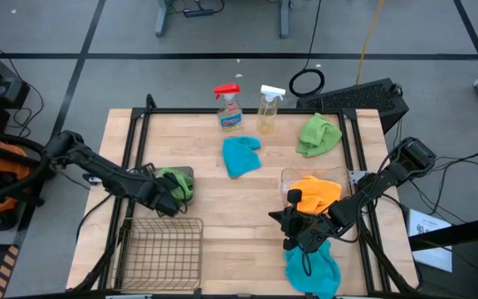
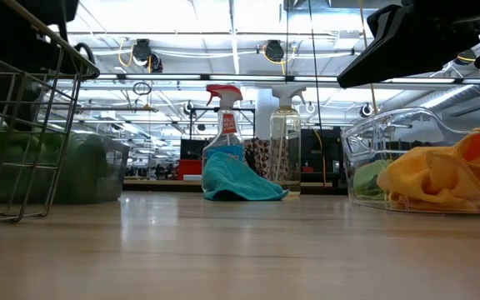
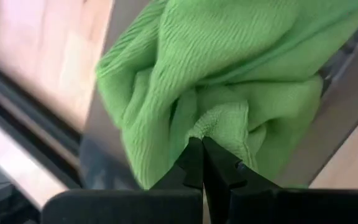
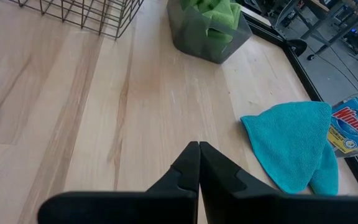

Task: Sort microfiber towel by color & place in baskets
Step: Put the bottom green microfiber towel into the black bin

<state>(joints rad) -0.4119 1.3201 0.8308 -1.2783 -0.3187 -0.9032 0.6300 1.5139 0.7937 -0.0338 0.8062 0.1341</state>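
The left gripper (image 3: 201, 163) is positioned over the smoky grey tub (image 1: 186, 174), fingers pressed together at a green towel (image 3: 229, 74) lying in it. The right gripper (image 4: 199, 163) is closed, empty, beside the clear tub (image 1: 293, 176) containing an orange towel (image 1: 318, 192). Teal towels (image 1: 241, 155) (image 1: 312, 267) and a second green towel (image 1: 319, 134) are left on the table (image 1: 222, 208).

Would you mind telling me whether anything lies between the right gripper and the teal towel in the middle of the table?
Nothing visible: only bare table lies between the shut right gripper and the teal towel; the spray bottle sits beyond it.
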